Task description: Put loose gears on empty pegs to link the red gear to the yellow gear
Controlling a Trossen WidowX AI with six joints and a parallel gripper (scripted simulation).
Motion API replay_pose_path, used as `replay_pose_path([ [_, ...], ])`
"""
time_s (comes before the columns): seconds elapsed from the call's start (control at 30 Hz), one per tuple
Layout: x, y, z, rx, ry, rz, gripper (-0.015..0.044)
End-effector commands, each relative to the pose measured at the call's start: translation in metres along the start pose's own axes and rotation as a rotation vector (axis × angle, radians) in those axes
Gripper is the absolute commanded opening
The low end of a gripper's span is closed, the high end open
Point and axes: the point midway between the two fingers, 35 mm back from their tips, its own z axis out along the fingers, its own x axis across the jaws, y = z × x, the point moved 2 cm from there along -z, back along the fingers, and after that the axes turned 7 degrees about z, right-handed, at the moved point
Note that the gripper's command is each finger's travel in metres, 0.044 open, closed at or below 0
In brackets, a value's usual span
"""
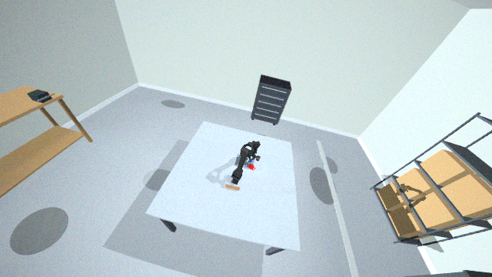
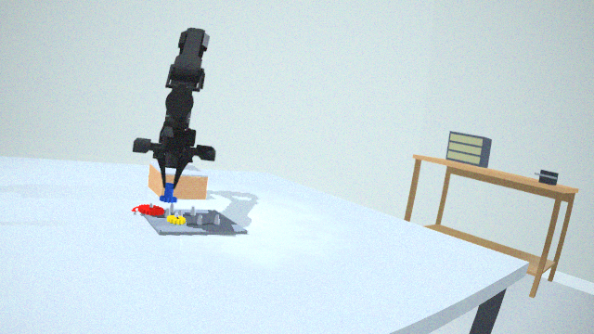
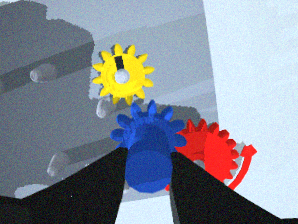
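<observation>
My gripper (image 2: 170,185) (image 3: 148,159) is shut on the hub of a blue gear (image 2: 168,199) (image 3: 150,122). The gear is level and held a little above the grey board (image 2: 169,230) (image 3: 172,55), near the red gear (image 1: 251,167) (image 2: 150,210) (image 3: 219,155). In the wrist view it overlaps the red gear's edge and hides what lies under it. The yellow gear (image 2: 176,220) (image 3: 136,82) with a black stripe sits on its peg. Bare pegs include one peg (image 3: 102,108) beside the yellow gear and others farther left in the wrist view. No other loose gear can be made out.
An orange-brown box-like block (image 1: 232,187) (image 2: 192,187) stands on the table (image 1: 261,215) (image 2: 278,278) behind the board in the exterior view. A red curved arrow (image 3: 246,167) lies beside the red gear. Several short pegs (image 2: 193,211) (image 2: 216,220) (image 3: 44,73) rise from the board.
</observation>
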Motion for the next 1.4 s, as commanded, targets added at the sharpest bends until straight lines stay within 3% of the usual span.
replay_pose_path([
  [0.0,0.000,-0.002,0.009,0.017,0.002,0.002,0.0000],
  [0.7,0.000,-0.003,0.031,0.017,-0.002,0.438,0.0000],
  [1.37,0.000,-0.003,0.032,0.017,0.002,0.016,0.0000],
])
